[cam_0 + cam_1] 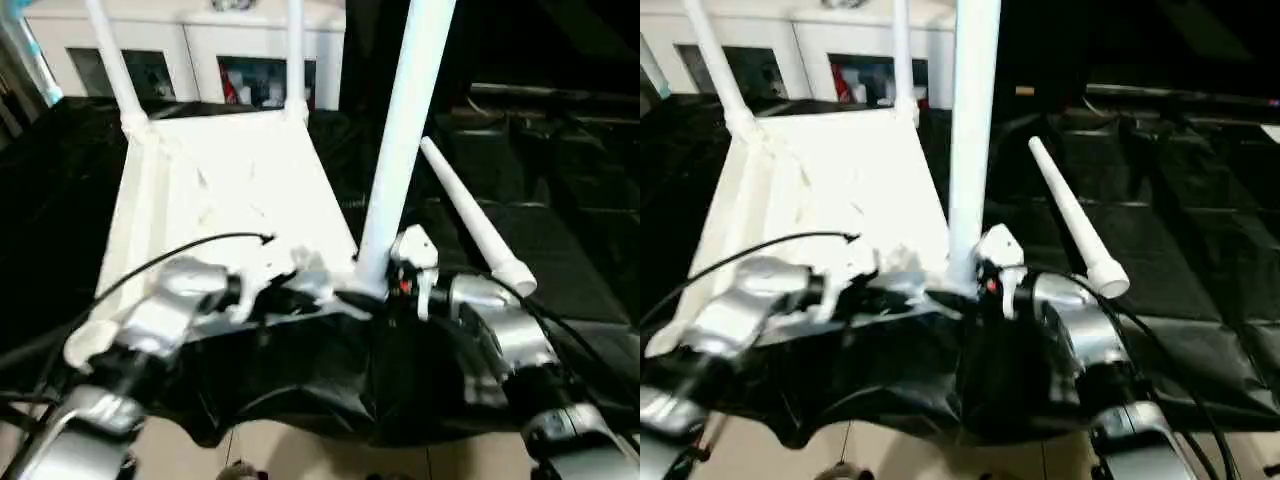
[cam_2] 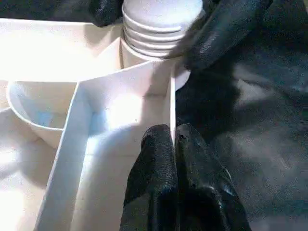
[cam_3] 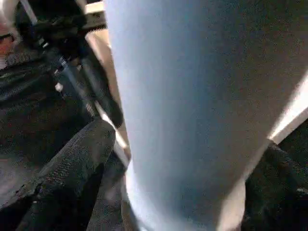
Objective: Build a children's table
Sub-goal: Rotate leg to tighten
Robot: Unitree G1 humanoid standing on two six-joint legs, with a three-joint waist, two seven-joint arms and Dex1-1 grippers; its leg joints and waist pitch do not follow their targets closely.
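From my head, the tabletop (image 1: 225, 190) lies upside down on black sheeting (image 1: 560, 250), three legs standing, a fourth leg (image 1: 475, 225) loose beside it. My left gripper (image 2: 174, 159), fingers together, pins the rim steady. My right gripper (image 3: 183, 192) straddles the near leg (image 3: 192, 96), jaws apart, seemingly seating it.
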